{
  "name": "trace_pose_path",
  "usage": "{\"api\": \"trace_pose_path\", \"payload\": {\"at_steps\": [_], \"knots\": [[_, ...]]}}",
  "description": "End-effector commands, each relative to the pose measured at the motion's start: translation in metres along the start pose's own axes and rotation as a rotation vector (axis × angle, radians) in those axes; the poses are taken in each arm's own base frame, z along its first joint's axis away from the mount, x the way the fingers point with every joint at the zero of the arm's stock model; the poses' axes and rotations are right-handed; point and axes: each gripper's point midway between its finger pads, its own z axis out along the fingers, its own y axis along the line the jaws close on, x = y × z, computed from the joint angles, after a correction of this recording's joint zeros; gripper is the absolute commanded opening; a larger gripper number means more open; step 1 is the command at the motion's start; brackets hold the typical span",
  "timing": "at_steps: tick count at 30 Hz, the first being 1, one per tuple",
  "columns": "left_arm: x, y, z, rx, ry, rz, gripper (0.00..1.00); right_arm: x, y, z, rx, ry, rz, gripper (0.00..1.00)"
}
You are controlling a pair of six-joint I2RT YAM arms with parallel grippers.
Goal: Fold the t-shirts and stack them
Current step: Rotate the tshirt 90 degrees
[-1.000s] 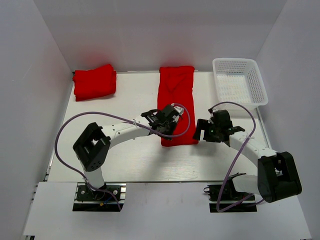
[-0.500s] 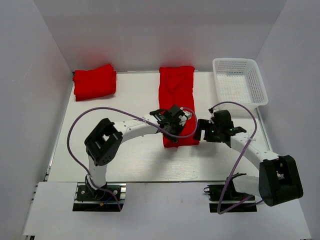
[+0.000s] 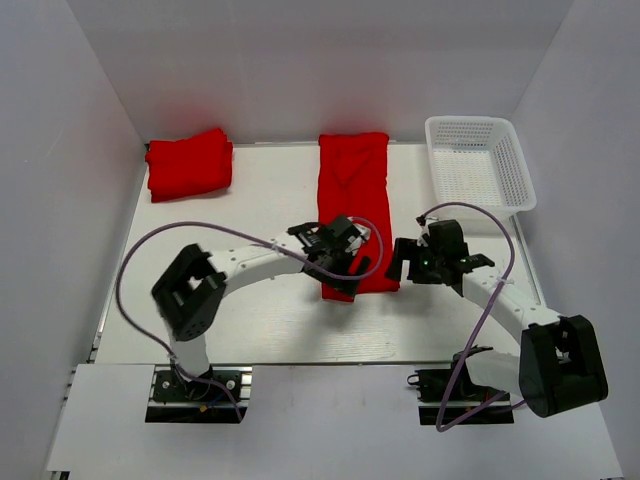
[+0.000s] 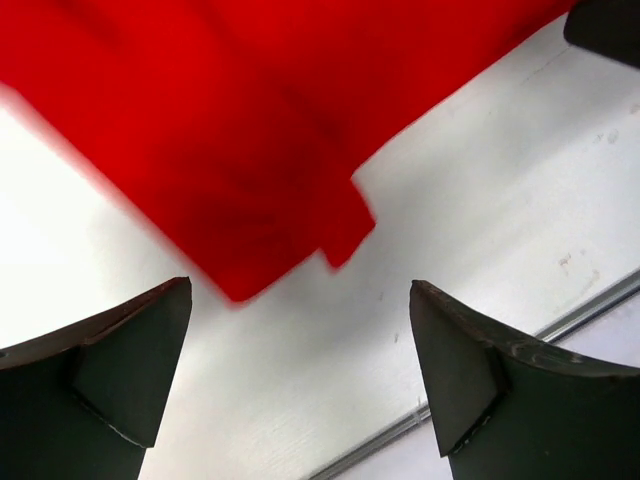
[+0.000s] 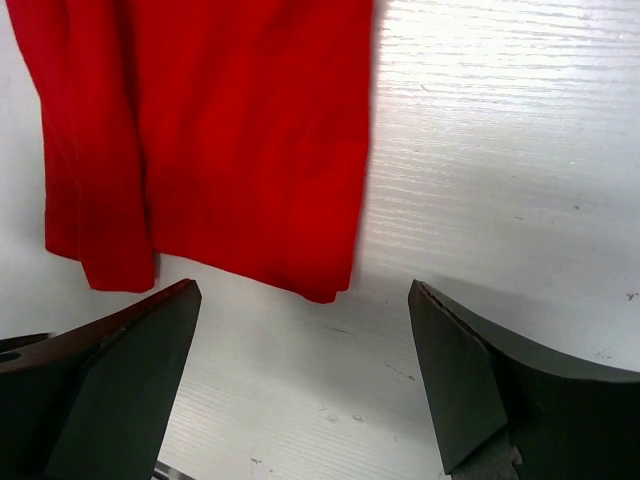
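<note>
Viewing from above: a long red t-shirt (image 3: 352, 190), folded to a soft strip, lies flat on the white table (image 3: 260, 320). The left gripper (image 3: 338, 265) is at its near left corner, the right gripper (image 3: 408, 262) just right of its near end. A second folded shirt (image 3: 189, 163) sits well left of the strip, a white mesh basket (image 3: 478, 165) to its right.
Left wrist: fingers (image 4: 120, 360) spread wide, empty, blurred cloth corner beyond.
Right wrist: fingers (image 5: 110, 380) wide apart too, grasping nothing, hem just ahead.

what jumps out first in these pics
A long red t-shirt, folded into a strip, lies mid-table; the left gripper and the right gripper hang open at its near corners. A folded red stack sits at the far left corner, a white mesh basket at the far right.
</note>
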Motion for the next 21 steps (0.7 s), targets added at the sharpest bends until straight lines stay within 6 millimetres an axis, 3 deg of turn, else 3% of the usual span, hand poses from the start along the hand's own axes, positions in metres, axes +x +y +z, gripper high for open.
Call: {"api": "trace_pose_path", "payload": {"at_steps": [1,6,7,8,12,13,14,15,17,18,21], "knots": [[-0.024,0.018,-0.059,-0.081,-0.198,-0.119,1.0,-0.015,0.012,-0.007,-0.06,-0.047,-0.072,0.9],[-0.003,0.081,-0.098,-0.352,-0.288,-0.32,1.0,-0.027,0.045,-0.007,-0.161,-0.052,-0.209,0.9],[0.004,0.083,-0.094,-0.361,-0.268,-0.317,1.0,-0.022,0.045,-0.004,-0.153,-0.032,-0.213,0.9],[0.014,0.095,-0.091,-0.388,-0.254,-0.353,1.0,-0.029,0.049,-0.005,-0.147,-0.044,-0.217,0.9],[0.028,0.111,-0.067,-0.413,-0.195,-0.435,1.0,-0.029,0.052,0.007,-0.079,-0.016,-0.249,0.9],[0.03,0.11,-0.062,-0.409,-0.176,-0.434,1.0,-0.023,0.063,0.009,-0.093,-0.001,-0.284,0.9],[0.026,0.11,-0.057,-0.388,-0.182,-0.449,1.0,-0.034,0.073,0.009,-0.103,-0.024,-0.308,0.9],[0.028,0.112,-0.052,-0.382,-0.175,-0.457,1.0,-0.032,0.07,0.019,-0.07,-0.006,-0.319,0.9],[0.023,0.11,-0.043,-0.342,-0.195,-0.469,1.0,-0.036,0.094,0.026,-0.086,-0.003,-0.382,0.9],[0.019,0.109,-0.04,-0.337,-0.206,-0.47,1.0,-0.03,0.097,0.034,-0.062,0.013,-0.417,0.9],[0.018,0.109,-0.03,-0.315,-0.203,-0.479,1.0,-0.036,0.097,0.047,0.027,0.012,-0.424,0.9]]}}
